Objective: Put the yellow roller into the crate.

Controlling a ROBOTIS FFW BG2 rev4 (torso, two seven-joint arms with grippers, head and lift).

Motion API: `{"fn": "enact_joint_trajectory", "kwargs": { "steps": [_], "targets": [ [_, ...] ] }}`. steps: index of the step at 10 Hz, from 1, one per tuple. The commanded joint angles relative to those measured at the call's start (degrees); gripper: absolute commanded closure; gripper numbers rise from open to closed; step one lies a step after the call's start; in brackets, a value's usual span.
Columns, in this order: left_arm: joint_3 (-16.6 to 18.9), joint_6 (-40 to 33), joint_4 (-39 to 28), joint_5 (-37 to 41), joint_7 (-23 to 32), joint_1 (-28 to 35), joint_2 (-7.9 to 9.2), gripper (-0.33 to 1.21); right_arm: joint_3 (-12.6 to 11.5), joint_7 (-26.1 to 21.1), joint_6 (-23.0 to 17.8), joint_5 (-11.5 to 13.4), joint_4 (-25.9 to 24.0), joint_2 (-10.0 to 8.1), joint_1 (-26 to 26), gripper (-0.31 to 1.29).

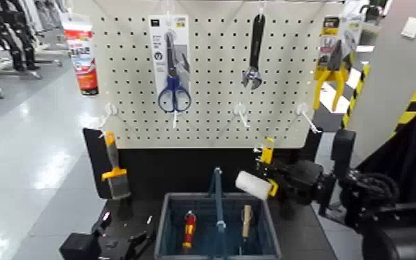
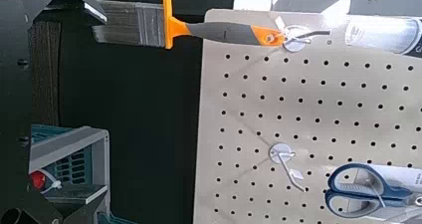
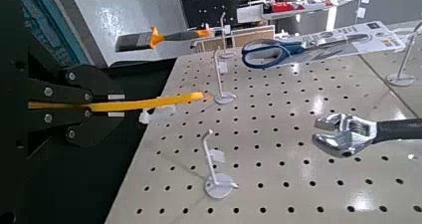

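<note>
The yellow roller [image 1: 254,184] is just right of centre in the head frame, its white sleeve slanting toward the crate [image 1: 183,197] and overlapping the far rim's right end in that view; it is not yet inside. The right gripper [image 1: 266,168] is pinching the roller by its yellow part, which leaves the fuzzy sleeve free to lead downward, probably so that it can go in unobstructed. At bottom centre, the crate's tall handle bar [image 1: 218,204] divides the opening; the right half looks the nearer target, though the sleeve could catch on bar or rim. Inside, a red-and-yellow tool [image 1: 189,229] lies left of the bar and a wooden-handled tool [image 1: 247,221] right of it, so the roller may settle against the latter. The left gripper [image 1: 128,231] waits at lower left, fingers spread and holding nothing, beside the crate, leaving the approach to the other arm. Farther out, the flat brush [image 1: 116,169] hangs at left, not needed here.
</note>
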Motion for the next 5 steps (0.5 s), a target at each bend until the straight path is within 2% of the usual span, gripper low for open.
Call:
{"fn": "enact_joint_trajectory", "kwargs": {
  "steps": [1, 4, 5],
  "targets": [
    [0.0, -0.1, -0.1, 0.0, -0.1, 0.0, 0.0, 0.12, 0.3, -0.1, 0.6, -0.4, 1.5, 0.68, 1.4, 1.28],
    [0.0, -0.1, -0.1, 0.1, -0.1, 0.0, 0.0, 0.12, 2.7, -0.3, -0.5, -0.4, 9.3, 1.21, 0.5, 1.28],
    [0.0, -0.1, -0.1, 0.1, -0.1, 0.1, 0.0, 0.12, 4.2, -0.3, -1.5, 0.3, 12.4, 1.21, -0.6, 1.28]
  ]
}}
